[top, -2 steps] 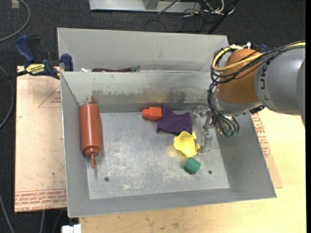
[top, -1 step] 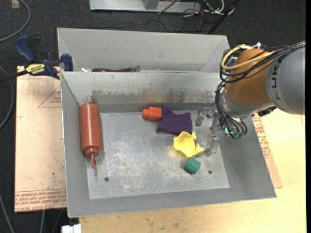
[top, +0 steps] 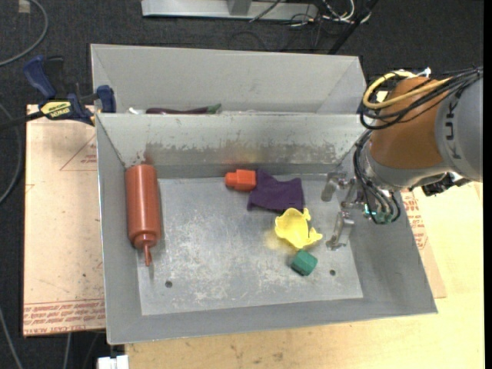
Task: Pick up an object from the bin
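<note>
Grey metal bin (top: 231, 283), and five loose things on its floor, none heaped. The gripper (top: 335, 215) hangs low at the bin's right wall, about midway along it. Its two fingers stand apart with nothing between them, so it is open and empty.

Nearest to it is a crumpled yellow piece (top: 294, 229), just beside the gripper toward the bin's middle. A green block (top: 304, 264) lies near the yellow piece, on the side of the front edge. Either could be the pick; the fingers are round neither, so I cannot say which is meant.

What could go wrong, as I judge it:
- The gripper is close to the sloping right wall, and a finger could scrape or catch on it going down.
- Closing where it now stands would likely catch nothing, or only a flap of the yellow piece, which looks soft and may fold and slip out on the lift.
- A finger landing on top of the green block could knock it aside.

Count:
- one crumpled yellow piece
- one green block
- one purple cloth (top: 273, 192) near the back wall
- one orange block (top: 241, 179) touching that cloth's left end
- one red-brown squeeze bottle (top: 143, 206) lying along the left wall, well apart from the gripper
</note>
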Tool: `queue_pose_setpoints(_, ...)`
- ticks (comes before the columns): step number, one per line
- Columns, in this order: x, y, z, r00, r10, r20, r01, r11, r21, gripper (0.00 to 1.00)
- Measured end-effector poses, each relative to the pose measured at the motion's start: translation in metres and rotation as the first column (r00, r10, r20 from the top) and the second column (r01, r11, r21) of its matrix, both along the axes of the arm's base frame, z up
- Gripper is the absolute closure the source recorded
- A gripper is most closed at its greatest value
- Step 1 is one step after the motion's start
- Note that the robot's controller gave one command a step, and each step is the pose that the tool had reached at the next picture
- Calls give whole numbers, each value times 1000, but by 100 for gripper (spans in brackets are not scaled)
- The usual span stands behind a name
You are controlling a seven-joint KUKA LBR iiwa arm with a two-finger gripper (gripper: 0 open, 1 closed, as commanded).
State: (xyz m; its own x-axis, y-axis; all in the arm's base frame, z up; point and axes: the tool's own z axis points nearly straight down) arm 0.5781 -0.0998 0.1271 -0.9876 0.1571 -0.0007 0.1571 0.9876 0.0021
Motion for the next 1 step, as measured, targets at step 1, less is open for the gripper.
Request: queue_pose_setpoints(1,10,76,-56,967,255,6,-255,967,1,100)
